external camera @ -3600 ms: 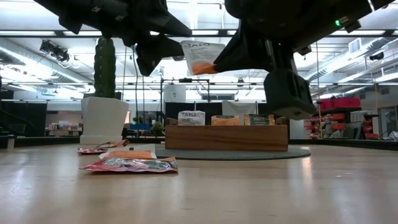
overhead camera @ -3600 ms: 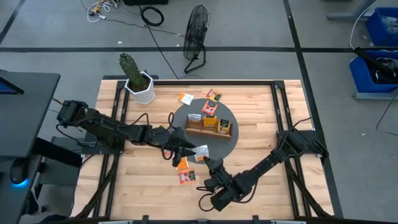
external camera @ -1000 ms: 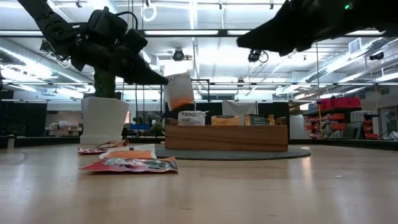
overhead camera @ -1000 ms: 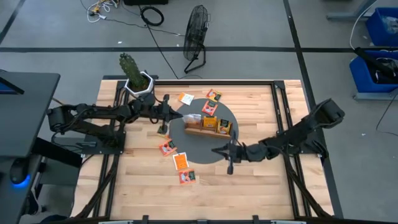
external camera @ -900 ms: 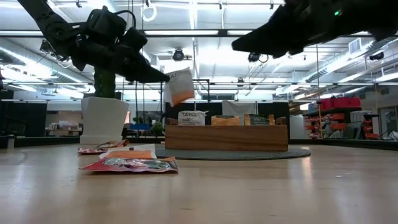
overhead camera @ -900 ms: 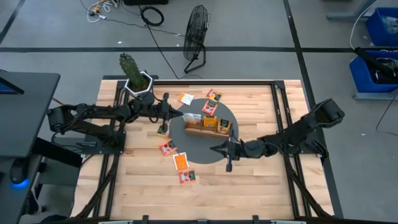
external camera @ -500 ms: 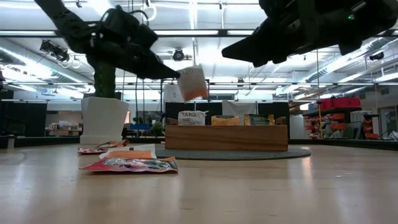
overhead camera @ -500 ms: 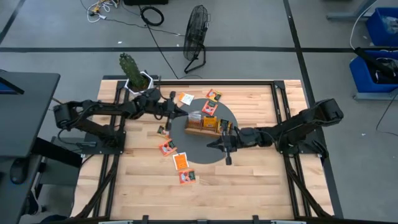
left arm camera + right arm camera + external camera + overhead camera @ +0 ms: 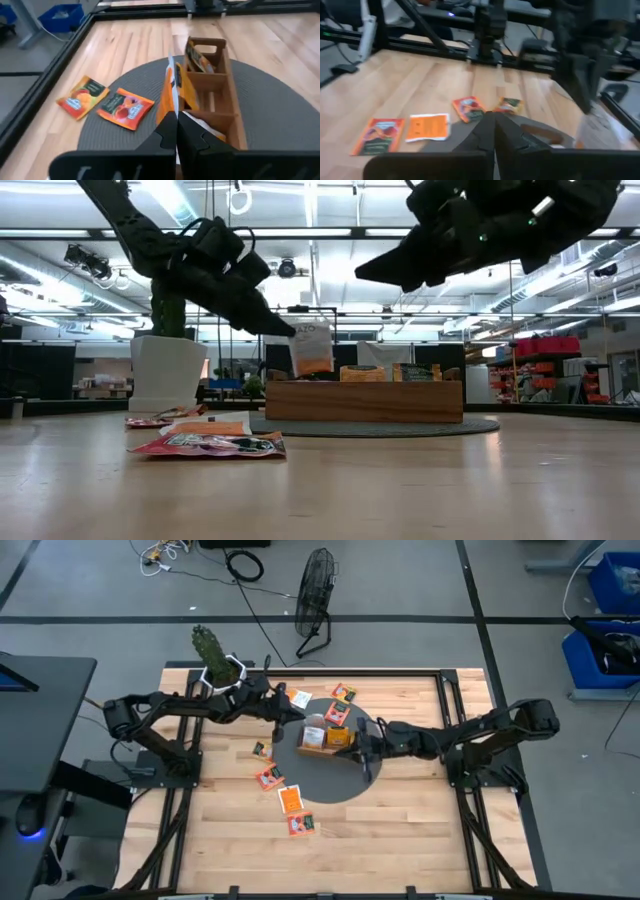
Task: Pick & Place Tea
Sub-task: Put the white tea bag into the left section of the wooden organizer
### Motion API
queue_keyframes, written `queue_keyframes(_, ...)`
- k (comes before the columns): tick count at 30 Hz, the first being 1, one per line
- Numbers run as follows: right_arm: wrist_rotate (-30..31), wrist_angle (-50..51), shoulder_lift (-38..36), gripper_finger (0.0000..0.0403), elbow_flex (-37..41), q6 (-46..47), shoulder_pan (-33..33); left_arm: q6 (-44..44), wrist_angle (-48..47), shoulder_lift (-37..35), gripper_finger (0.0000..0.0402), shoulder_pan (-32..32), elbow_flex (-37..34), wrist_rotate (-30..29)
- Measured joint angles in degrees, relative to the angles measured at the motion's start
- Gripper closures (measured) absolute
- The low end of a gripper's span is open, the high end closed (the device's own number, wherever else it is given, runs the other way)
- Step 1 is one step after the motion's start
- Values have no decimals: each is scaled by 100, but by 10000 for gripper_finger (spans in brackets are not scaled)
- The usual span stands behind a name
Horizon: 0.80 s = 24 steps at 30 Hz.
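My left gripper (image 9: 287, 328) is shut on a white and orange tea sachet (image 9: 312, 348), which hangs over the left end of the brown wooden tray (image 9: 365, 400). The left wrist view shows that sachet (image 9: 171, 92) edge-on, just before the tray's compartments (image 9: 209, 75). My right gripper (image 9: 358, 748) hovers shut and holding nothing above the round grey mat (image 9: 330, 787), by the tray's right end. More tea sachets lie flat on the table (image 9: 290, 799) and on the mat's far side (image 9: 343, 692). My left gripper pinches the sachet's top edge (image 9: 303, 329) between its two fingers. The fingers slant down from the table's left side. The sachet hangs upright below them, lifted clear, its lower edge just above the tray's left end.
A white pot with a cactus (image 9: 225, 675) stands at the table's far left corner. Several sachets lie left of the mat (image 9: 268, 777) and toward the near edge (image 9: 301, 825). The tray holds standing sachets (image 9: 340, 737). Bare wood lies to the right of the mat.
My left gripper has carried the sachet toward the table's far edge and lowered it; it now hangs over the tray's left end. My right gripper, still shut, has moved toward the far edge, from the mat's near rim to beside the tray.
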<state>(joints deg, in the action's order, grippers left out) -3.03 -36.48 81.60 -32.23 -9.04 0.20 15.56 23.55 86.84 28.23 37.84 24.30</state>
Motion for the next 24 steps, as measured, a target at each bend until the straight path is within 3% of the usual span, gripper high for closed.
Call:
queue_keyframes(10,-2,386,2,396,0,131,-309,-1016,-576,-150,401,11,-1,487)
queue_keyframes(24,-4,440,2,396,0,243,-307,-545,-673,-135,400,-225,89,402)
